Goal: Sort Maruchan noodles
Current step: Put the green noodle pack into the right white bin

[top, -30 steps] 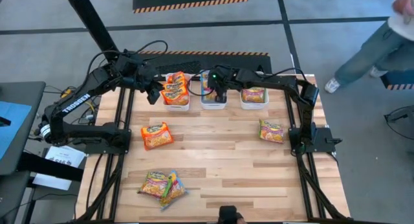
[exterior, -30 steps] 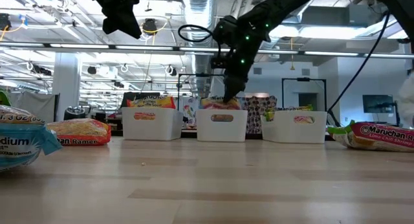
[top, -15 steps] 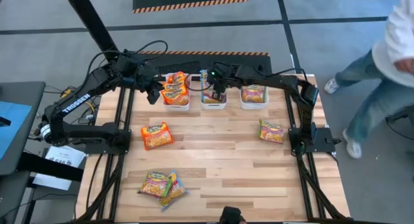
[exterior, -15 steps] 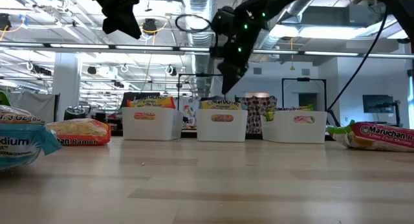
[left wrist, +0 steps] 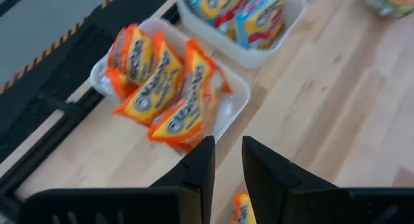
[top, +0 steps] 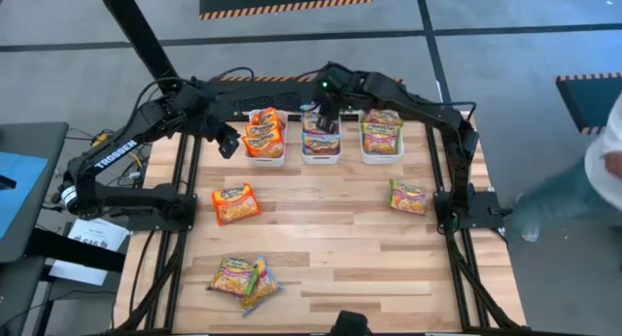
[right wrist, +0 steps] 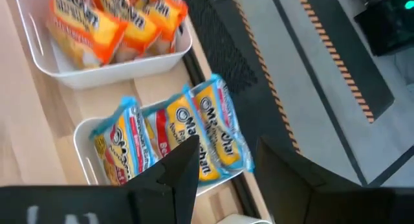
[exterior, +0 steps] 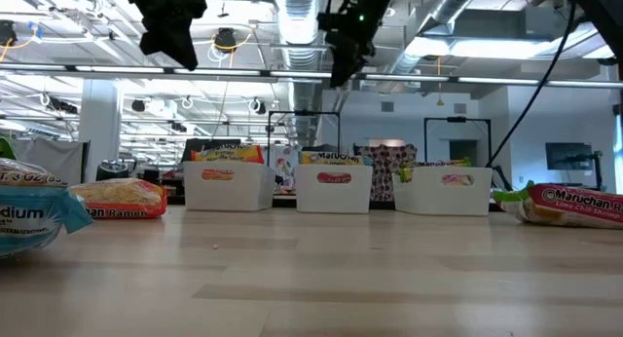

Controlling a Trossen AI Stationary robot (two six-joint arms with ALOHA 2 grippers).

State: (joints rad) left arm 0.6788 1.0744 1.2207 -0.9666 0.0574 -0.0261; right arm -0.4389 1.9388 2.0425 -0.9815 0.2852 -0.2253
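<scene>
Right gripper [right wrist: 223, 162] above middle bin [top: 321, 153], jaws apart, empty; blue packets [right wrist: 168, 140] inside. Left gripper [left wrist: 226, 166] narrow gap, empty. Clear bin rim, then target loose packet [top: 408, 196].

Orange packets [top: 263, 132] stand on edge, stacked in the left bin at 11 o'clock. Blue packets [top: 321, 134] stand upright in the middle bin at 12 o'clock. Green-pink packets [top: 381, 132] fill the right bin at 1 o'clock. One orange packet [top: 236, 203] lies flat at 9 o'clock; one green-pink packet [top: 408, 196] lies flat at 3 o'clock. Two overlapping packets [top: 243, 279] lie at 7 o'clock.
</scene>
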